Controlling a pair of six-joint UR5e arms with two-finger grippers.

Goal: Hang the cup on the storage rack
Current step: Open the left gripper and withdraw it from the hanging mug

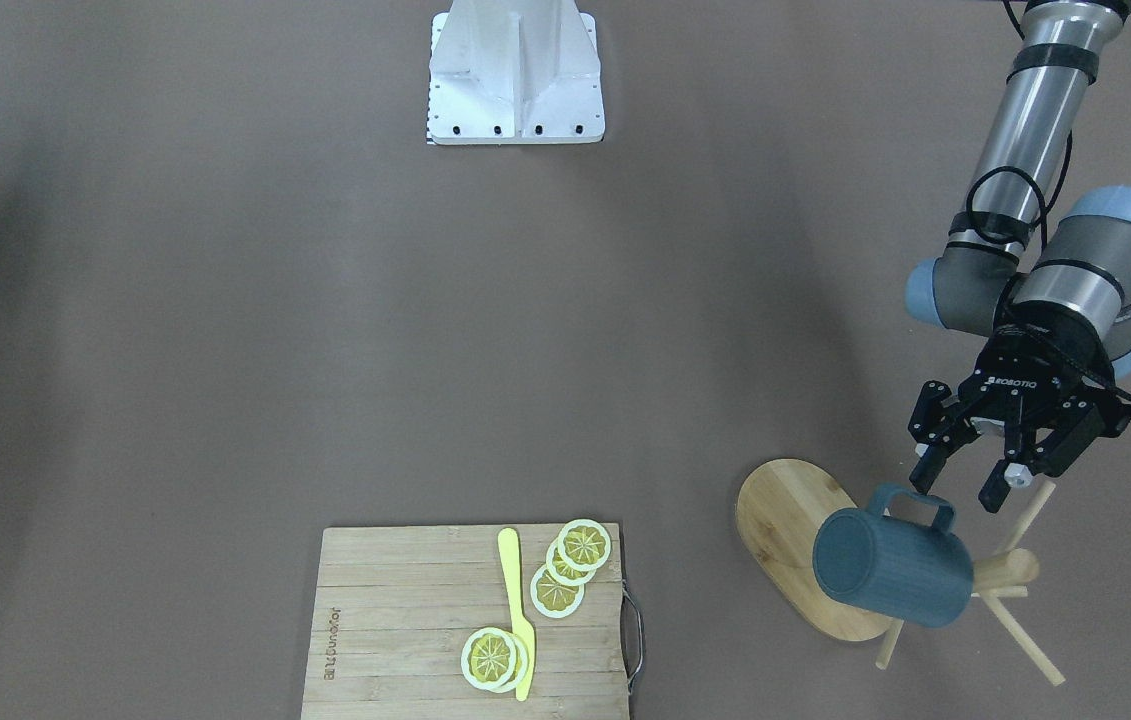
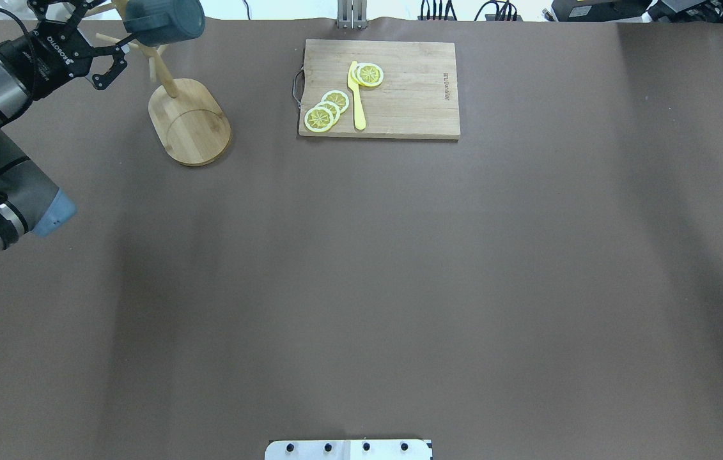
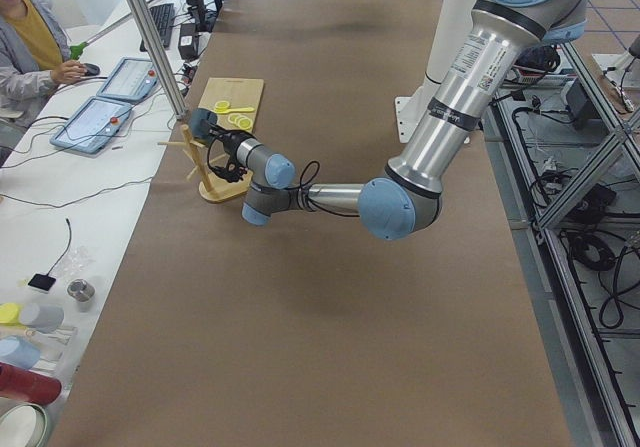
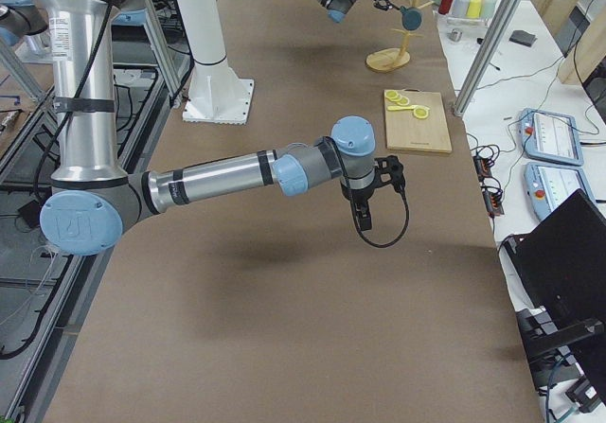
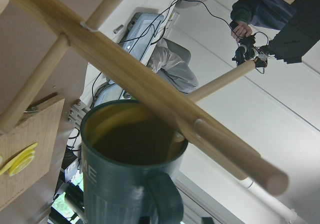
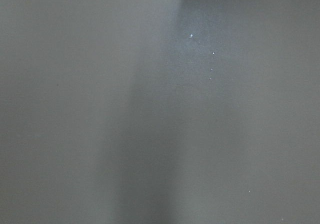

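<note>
The dark blue-grey cup (image 1: 890, 570) hangs tilted on the bamboo storage rack (image 1: 795, 520), up among its pegs and clear of the table. Its handle (image 1: 917, 508) points toward my left gripper (image 1: 960, 487), which is open and empty, with its fingertips just short of the handle and apart from it. In the left wrist view the cup (image 5: 130, 169) hangs behind the rack's post (image 5: 150, 88), and a peg tip shows inside its mouth. From overhead the cup (image 2: 166, 19) and the left gripper (image 2: 96, 38) are at the far left. The right gripper (image 4: 365, 217) is open.
A slatted cutting board (image 1: 405, 620) with lemon slices (image 1: 570, 565) and a yellow knife (image 1: 517, 610) lies to the right of the rack as seen from overhead (image 2: 412, 96). The robot's white base plate (image 1: 515, 100) is at the near edge. An operator (image 3: 30, 37) sits beyond the table.
</note>
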